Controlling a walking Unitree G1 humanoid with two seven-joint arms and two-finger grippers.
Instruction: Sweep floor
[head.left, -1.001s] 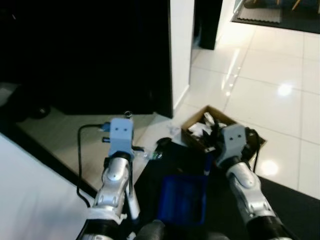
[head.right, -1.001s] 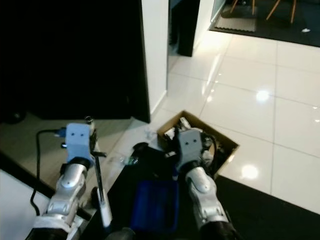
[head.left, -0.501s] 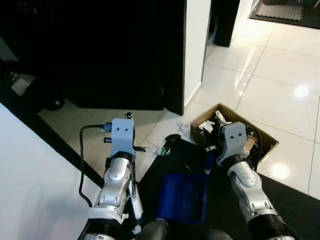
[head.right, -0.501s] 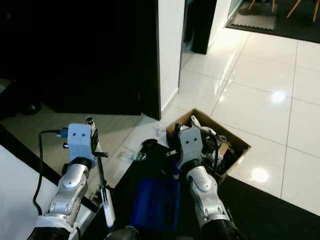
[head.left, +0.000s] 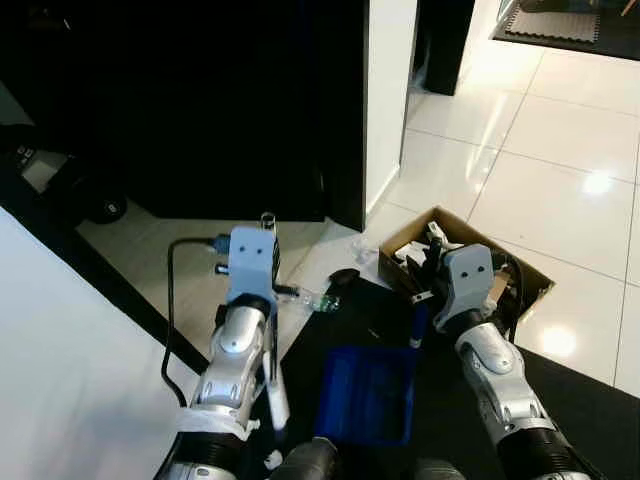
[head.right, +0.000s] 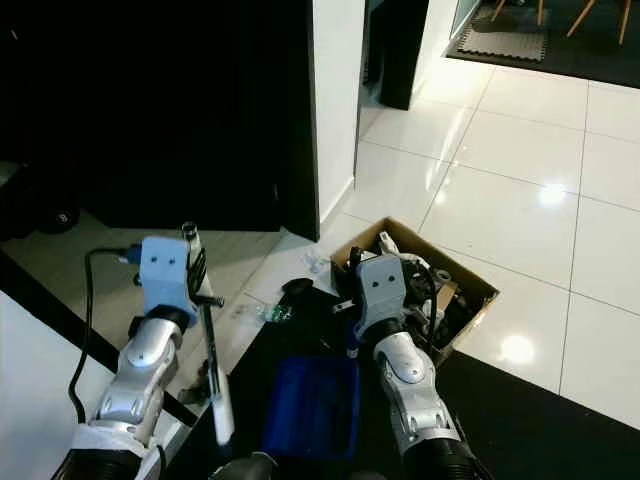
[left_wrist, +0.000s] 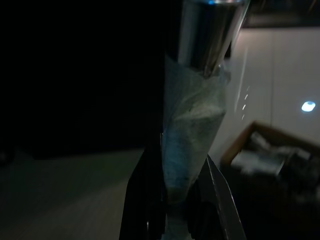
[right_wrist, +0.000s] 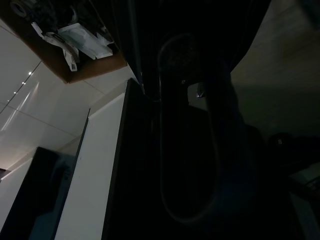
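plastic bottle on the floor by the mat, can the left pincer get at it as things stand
Probably not: the left pincer is shut on the broom handle, so it has no free grip for the plastic bottle.

Apart from what looks like an 8 on the round black object at the left, no readable text, labels, brands, numbers or signs appear. The papers in the cardboard box (head.right: 470, 290) by the right claw are too small and blurred to read, and both wrist views are too dark for any lettering.
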